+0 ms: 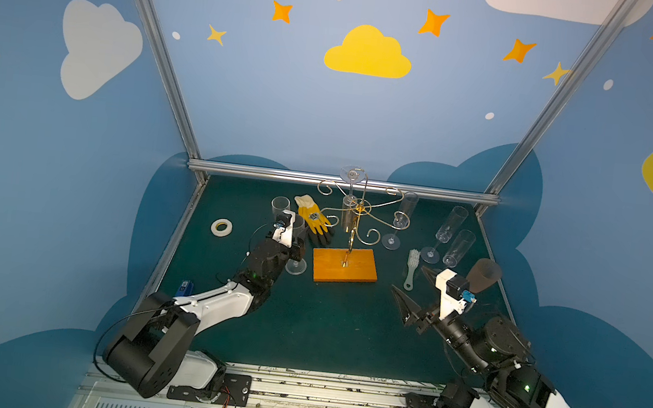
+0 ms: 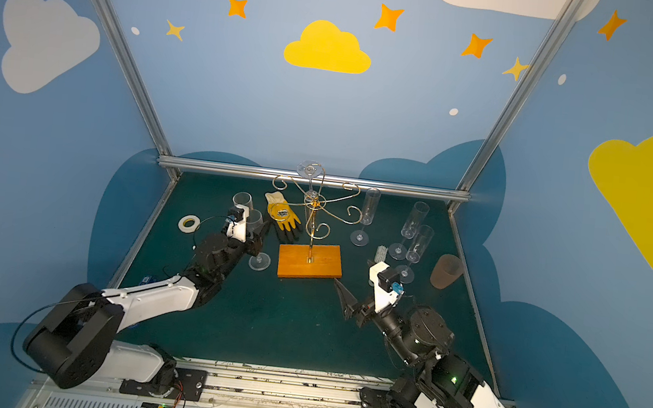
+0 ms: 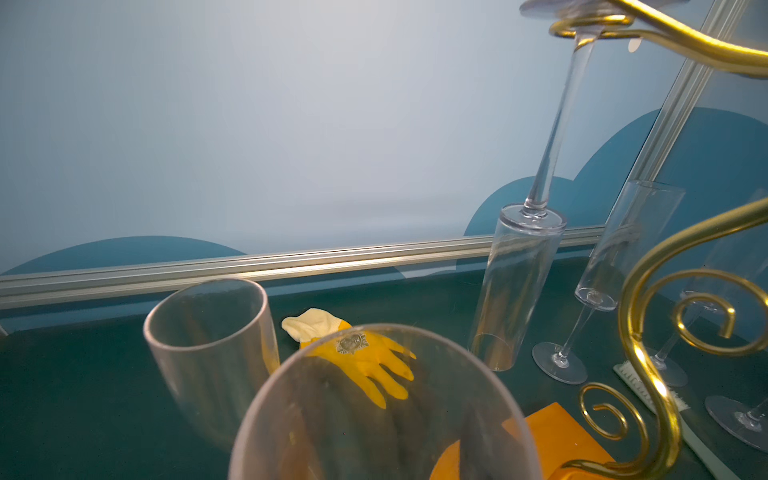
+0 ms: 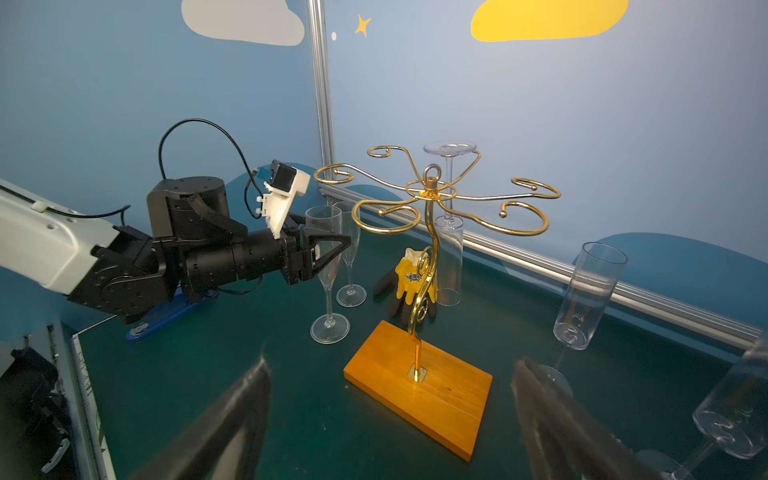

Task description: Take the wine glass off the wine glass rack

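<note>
Black left gripper (image 4: 330, 245) is clamping the bowl of a clear wine glass (image 4: 323, 220). The glass is standing upright with its foot on the tabletop (image 1: 323, 330), just left of the wine glass rack (image 1: 345, 266). Only the right wrist view is showing that grip side-on. In both top views the wrist camera mount is covering most of the jaws. The left wrist view is looking down into the rim, with dark fingers showing dimly through the wall.

A second flute (image 4: 351, 296) is standing just beside it, toward the far edge. A yellow-and-black glove (image 1: 312, 218) is lying between those two glasses and the rack post.

The rack is sitting mid-tabletop on its orange base. A hanging glass (image 4: 449, 257) is dangling upside down from the arm pointing at the far edge. The left wrist view is showing its foot caught in the gold loop; the top views are catching that foot only from above.

The right gripper (image 1: 407, 277) is hanging wide open and empty, right of the rack base, in front of a brush (image 1: 413, 263). Its own wrist view is showing just two blurred fingers flanking the base.

Three spare flutes (image 1: 445, 231) are standing toward the far right corner. Only the top views are showing the tipped brown cup (image 1: 484, 275) near the right edge and the tape roll (image 1: 221, 227) near the left edge.
</note>
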Available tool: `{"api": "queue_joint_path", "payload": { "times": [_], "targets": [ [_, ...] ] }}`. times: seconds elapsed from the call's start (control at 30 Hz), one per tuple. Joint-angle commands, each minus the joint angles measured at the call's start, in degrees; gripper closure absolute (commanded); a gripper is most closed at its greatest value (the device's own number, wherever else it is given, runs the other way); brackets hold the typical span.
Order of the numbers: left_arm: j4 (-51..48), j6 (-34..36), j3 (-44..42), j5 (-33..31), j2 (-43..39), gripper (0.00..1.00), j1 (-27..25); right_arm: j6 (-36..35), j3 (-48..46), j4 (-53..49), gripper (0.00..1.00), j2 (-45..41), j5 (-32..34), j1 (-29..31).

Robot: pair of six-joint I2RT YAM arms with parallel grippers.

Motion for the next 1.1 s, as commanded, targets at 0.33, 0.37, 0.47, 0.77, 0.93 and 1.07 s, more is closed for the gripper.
{"api": "queue_joint_path", "payload": {
  "times": [0.33,0.37,0.47,0.77,0.93,1.07],
  "targets": [
    [10.9,-1.02,1.42,-0.49,8.97,0.53,0.27,0.97,1.52,-1.49,0.1,-1.49,1.04,-0.13],
    [10.85,-1.05,1.29,-0.61,9.11,0.53,0.2,0.87,1.5,-1.5,0.1,-1.48,1.14,-0.15],
    [10.58,-1.16,0.86,-0.71,9.93,0.53,0.22,0.91,1.43,-1.55,0.1,-1.39,1.25,-0.13],
    [12.01,-0.74,-0.02,1.14,13.5,0.52,0.18,1.39,0.9,-2.04,0.1,-2.07,1.86,-0.14],
    [13.02,0.33,-0.74,1.19,14.19,0.42,-0.16,1.3,0.9,-2.37,0.1,-2.6,2.07,-0.22],
    [12.6,0.63,-1.17,0.35,13.74,0.32,-0.36,1.23,0.73,-2.38,0.1,-2.75,2.27,-0.13]
  ]
}}
